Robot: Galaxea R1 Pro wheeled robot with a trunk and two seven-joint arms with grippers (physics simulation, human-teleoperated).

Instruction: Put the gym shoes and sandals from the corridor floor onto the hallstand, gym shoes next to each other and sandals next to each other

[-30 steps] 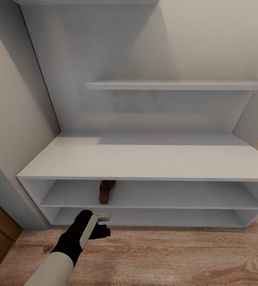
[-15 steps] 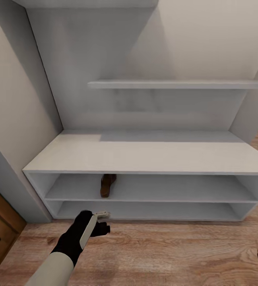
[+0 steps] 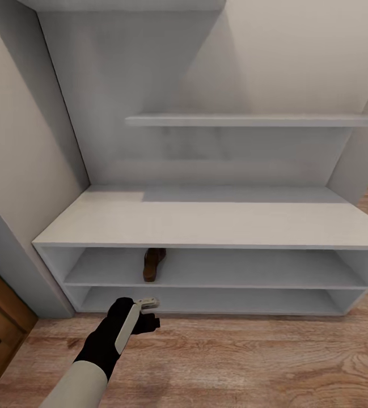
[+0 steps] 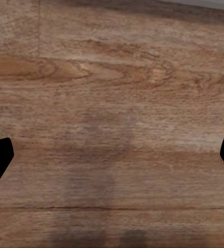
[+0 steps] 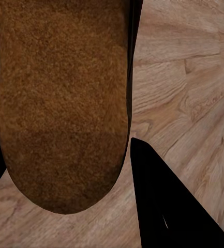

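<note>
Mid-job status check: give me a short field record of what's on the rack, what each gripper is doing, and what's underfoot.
rack: white hallstand, bench top bare
upper open shelf: one brown sandal, left of centre
lower open shelf: nothing visible
left gripper: low in front of the rack, over the wood floor, fingers wide apart, holding nothing
right gripper: fingers either side of a second sandal, tan footbed facing the camera
right gripper grip: looks closed on it, contact not fully visible
gym shoes: none seen
</note>
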